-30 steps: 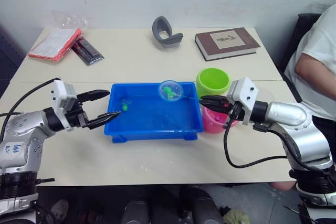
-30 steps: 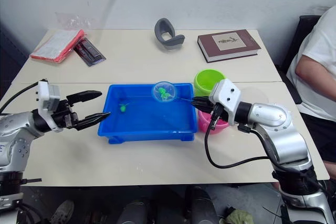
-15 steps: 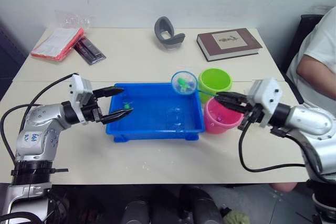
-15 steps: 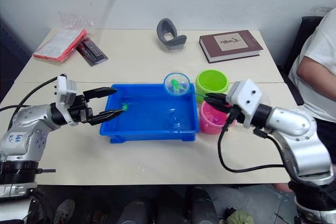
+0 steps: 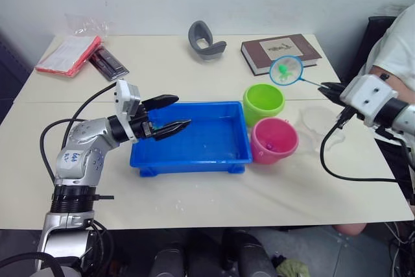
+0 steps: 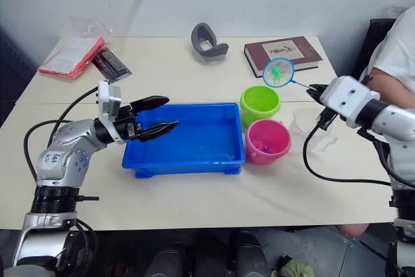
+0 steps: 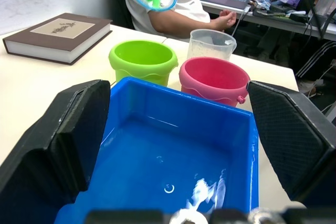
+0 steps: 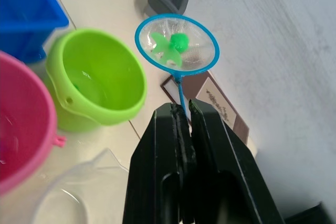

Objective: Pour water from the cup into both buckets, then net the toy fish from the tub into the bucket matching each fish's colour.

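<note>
- Blue plastic tub point(image 5: 194, 150) sits mid-table holding shallow water; a second ago the net was dipped over it with a fish, and now the net is gone from it.
- Left gripper point(image 5: 174, 113) hovers over the tub's left end with its black fingers spread wide, holding nothing; it has come in from beyond the tub's left rim.
- Lime green bucket point(image 5: 263, 103) and pink bucket point(image 5: 274, 141) stand touching, just right of the tub, with the clear cup point(image 7: 211, 43) beyond them.
- Right gripper point(image 8: 181, 124) is clamped narrow on the net's thin handle.
- Net point(image 5: 286, 70) is raised just past the green bucket, carrying a green toy fish point(image 8: 170, 42).
</note>
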